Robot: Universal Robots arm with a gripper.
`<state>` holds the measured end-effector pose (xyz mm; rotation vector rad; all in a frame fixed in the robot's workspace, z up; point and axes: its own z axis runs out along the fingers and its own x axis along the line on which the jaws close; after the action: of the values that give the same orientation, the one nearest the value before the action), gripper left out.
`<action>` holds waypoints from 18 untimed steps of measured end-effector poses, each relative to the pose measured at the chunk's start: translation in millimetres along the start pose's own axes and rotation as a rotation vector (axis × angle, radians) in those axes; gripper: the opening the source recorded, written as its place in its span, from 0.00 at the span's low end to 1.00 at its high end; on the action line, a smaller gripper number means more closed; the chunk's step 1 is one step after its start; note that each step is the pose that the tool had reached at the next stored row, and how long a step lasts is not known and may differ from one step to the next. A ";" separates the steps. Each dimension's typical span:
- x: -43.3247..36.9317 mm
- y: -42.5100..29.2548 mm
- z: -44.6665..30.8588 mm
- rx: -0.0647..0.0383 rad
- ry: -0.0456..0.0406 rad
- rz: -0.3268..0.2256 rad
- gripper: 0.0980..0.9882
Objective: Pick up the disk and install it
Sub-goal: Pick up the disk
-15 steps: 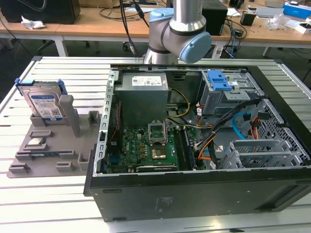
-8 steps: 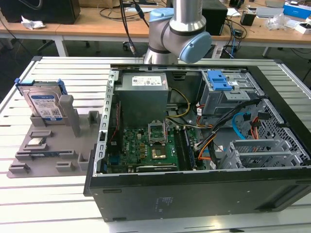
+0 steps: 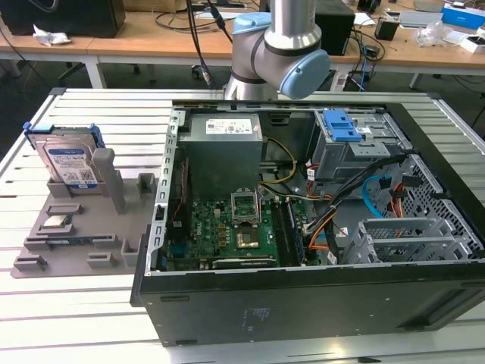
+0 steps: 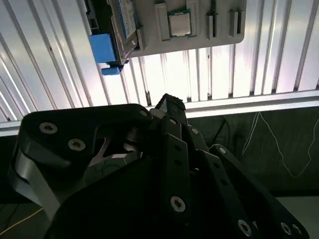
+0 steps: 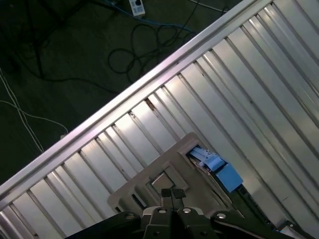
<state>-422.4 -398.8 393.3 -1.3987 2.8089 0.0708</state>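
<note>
- Gripper (image 5: 172, 193): in the first wrist view the two fingertips (image 5: 165, 192) meet with no gap and nothing between them. They line up over the grey holder, well clear of it. In the second wrist view the dark linkage body and tip (image 4: 167, 102) hang over the table edge.
- Arm (image 3: 280, 53): its grey and blue joint stands behind the open computer case.
- Disk (image 3: 70, 165): a silver drive with a blue-and-white label, framed by a blue bracket. It stands upright on edge in a slot at the far end of the holder, at the exterior view's left and outside the case. Both wrist views show it edge-on (image 4: 127, 17) (image 5: 209, 163), with the blue bracket end jutting past the holder.
- Holder (image 3: 76, 243): a grey slotted tray lying flat on the ribbed metal table (image 3: 91, 318), just beside the case.
- Chip (image 3: 57, 222): small, square and silver, lying flat in a recess of the holder, nearer than the disk.
- Case (image 3: 303, 303): black, lying on its side with the side panel off. Inside are a green circuit board (image 3: 227, 227), a grey power supply (image 3: 223, 148) and a blue-latched drive bay (image 3: 341, 125).
</note>
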 end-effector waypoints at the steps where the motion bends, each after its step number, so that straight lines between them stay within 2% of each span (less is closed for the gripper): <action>1: 0.0 0.0 0.0 0.000 0.0004 -0.011 0.01; 7: 0.0 0.0 0.0 -0.002 0.0028 -0.071 0.01; 12: 0.0 0.0 0.0 -0.004 0.0059 -0.152 0.01; 18: 0.0 0.0 0.0 -0.005 0.0086 -0.222 0.01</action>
<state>-422.4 -398.9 393.3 -1.7040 2.6408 0.0710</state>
